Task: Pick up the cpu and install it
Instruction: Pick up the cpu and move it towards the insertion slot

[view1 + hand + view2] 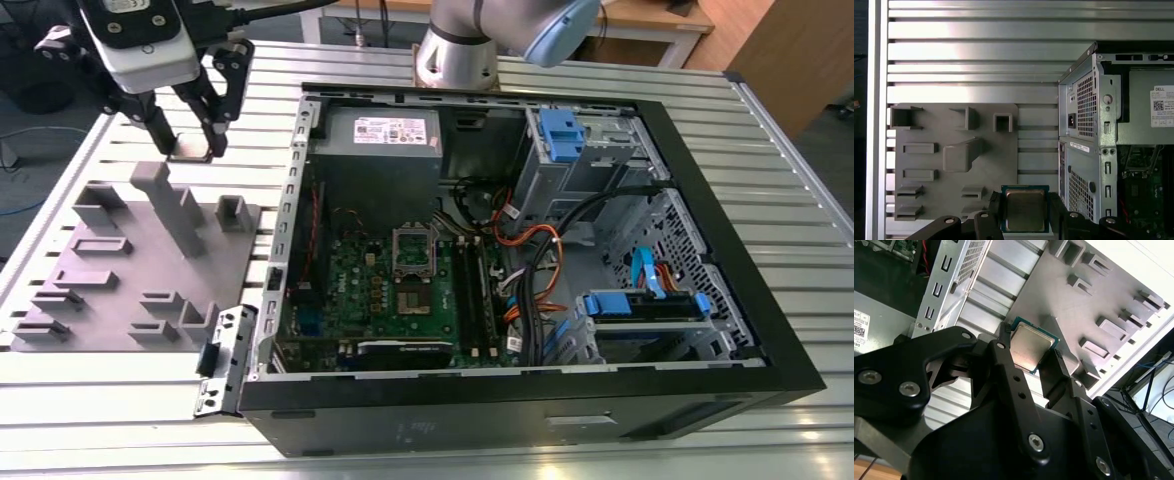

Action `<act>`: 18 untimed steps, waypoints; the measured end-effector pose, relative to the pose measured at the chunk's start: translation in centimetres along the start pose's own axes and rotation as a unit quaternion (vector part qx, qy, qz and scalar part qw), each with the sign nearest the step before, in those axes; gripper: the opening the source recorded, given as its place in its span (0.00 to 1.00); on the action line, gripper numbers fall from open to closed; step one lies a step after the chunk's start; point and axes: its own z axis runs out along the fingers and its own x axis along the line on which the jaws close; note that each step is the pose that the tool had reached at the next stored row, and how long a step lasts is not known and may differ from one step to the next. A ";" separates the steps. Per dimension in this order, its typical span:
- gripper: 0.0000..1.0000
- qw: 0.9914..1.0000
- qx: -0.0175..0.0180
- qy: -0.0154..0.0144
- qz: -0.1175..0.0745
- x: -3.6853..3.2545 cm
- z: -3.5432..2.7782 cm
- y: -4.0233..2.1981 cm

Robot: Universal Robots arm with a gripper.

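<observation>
- The gripper was at the exterior view's left, outside the open case, by the far end of the grey plate.
- Its two black fingers were closed narrowly on the cpu, one on each of two opposite edges.
- In both wrist views the cpu lay flat between the fingertips, with its dull silver top facing the cameras and a teal rim showing around it.
- In the first wrist view the cpu sat over the plate's corner nearest the case, with bare table slats between plate and case.
- The cpu was held clear of the plate.
- The plate carried several grey raised blocks and lay flat on the slatted table, just beside the case's side wall.
- Inside the case, the green board lay flat, with the silver socket frame near its middle, well apart from the gripper.
- The arm's base stood behind the case.
</observation>
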 end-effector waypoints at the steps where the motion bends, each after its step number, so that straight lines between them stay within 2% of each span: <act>1: 0.47 1.000 0.000 0.000 0.000 0.00 -0.04 0.00; 9: 0.47 1.000 0.000 0.000 0.000 -0.09 -0.25 0.00; 18: 0.47 1.000 0.000 0.000 0.000 -1.25 -0.24 0.02</act>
